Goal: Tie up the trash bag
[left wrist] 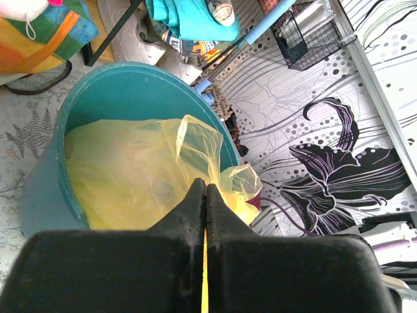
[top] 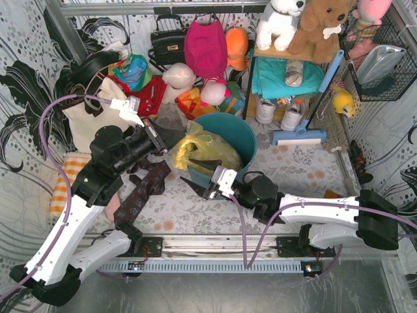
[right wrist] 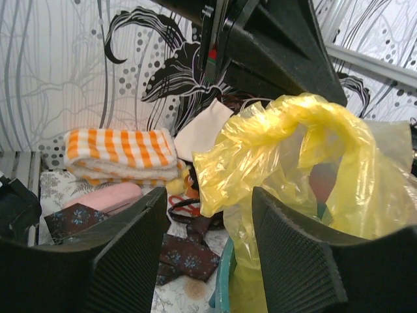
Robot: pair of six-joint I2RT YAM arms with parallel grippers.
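Tension matters: the left gripper (left wrist: 206, 188), clamped shut on a pinch of the trash bag (top: 203, 151) sitting in the teal bin (top: 240, 130), should hold it taut while the right gripper (right wrist: 208, 199), jaws apart and empty, takes the yellow loop squarely.

The left gripper (left wrist: 206, 186) has its jaws pressed together, with a thin sliver of yellow film showing in the seam between them. The trash bag (left wrist: 130, 169) sits inside the teal bin (left wrist: 117, 72), with one twisted ear of plastic rising to the fingertips. Behind the bin are a white shoe (left wrist: 140, 36), a blue handle (left wrist: 260, 36) and a wire basket (left wrist: 303, 32) against the patterned wall.
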